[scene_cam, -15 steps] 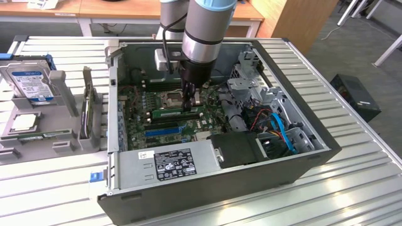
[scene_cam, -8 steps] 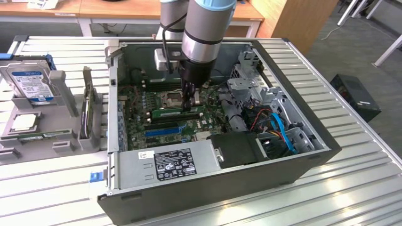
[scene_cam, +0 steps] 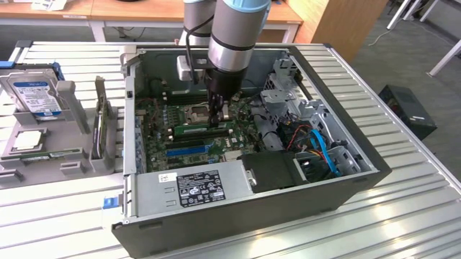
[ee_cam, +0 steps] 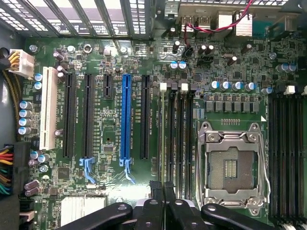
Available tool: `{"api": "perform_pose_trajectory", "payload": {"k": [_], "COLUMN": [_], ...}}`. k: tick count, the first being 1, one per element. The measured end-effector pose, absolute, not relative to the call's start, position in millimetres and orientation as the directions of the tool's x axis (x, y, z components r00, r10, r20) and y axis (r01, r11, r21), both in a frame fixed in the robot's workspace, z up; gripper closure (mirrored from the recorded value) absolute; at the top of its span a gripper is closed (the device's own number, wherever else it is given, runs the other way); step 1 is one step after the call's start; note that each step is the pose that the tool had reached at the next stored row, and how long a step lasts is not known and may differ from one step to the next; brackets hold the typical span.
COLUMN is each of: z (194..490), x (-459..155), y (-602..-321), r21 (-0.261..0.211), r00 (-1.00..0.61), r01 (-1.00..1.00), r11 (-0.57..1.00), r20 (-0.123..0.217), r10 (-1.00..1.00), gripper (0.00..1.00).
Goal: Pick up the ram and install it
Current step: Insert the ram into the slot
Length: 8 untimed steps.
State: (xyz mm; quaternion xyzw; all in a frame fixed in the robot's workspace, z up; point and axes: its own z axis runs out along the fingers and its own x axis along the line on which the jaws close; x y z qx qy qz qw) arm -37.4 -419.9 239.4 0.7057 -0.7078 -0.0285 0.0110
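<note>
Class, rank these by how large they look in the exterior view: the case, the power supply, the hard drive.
case
power supply
hard drive
The hard drive stands farther back, which may shrink it.

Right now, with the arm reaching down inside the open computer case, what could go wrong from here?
The long, thin green ram stick sits at the black memory slots under the shut hand; if misaligned, pressing could bend it or stress the green motherboard. The open silver processor socket lies right beside those slots, so a sideways slip might strike its exposed contacts.
</note>
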Motion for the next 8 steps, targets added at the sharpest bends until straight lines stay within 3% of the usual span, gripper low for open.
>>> {"api": "perform_pose_trajectory", "payload": {"k": [8], "z": [234.7], "x": [-37.9], "y": [-419.9], "r21": [0.056], "r00": [-0.004], "r01": [-0.998], "r11": [0.002], "r20": [-0.025], "r10": [-1.0], "gripper": [0.88]}}
